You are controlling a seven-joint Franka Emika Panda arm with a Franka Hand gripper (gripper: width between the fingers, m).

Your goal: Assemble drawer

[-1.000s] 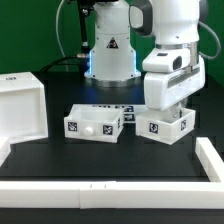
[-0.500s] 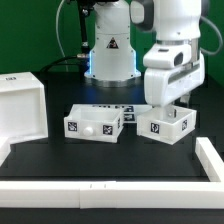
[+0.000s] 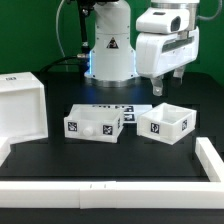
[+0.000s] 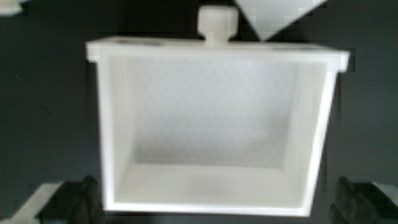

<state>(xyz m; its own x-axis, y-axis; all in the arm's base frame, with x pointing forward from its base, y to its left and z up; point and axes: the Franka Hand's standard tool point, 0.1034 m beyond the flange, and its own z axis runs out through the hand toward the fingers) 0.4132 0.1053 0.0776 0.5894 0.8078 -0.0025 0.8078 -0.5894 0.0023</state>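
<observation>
Case (image 3: 22, 108) is reading as smooth white plastic, matt, no glare. Left tray (image 3: 95, 124) and right tray (image 3: 168, 123) are showing the same matt white plastic. Tags (image 3: 72, 126) on them are looking like flat black-and-white print. Table (image 3: 130, 160) is coming across as matt black. Near border rail (image 3: 100, 190) is looking matt white. Arm housing (image 3: 165, 50) is catching highlights: glossy white plastic.

1. The big white cube case (image 3: 22, 108) is sitting upright at the exterior view's left, open face showing.
2. The first tray (image 3: 95, 124) is lying mid-table, its front showing tags.
3. The second tray (image 3: 168, 123) is sitting near it, at the exterior view's right, open side up and empty, with its knob (image 4: 215, 25) sticking out of one short end.
</observation>
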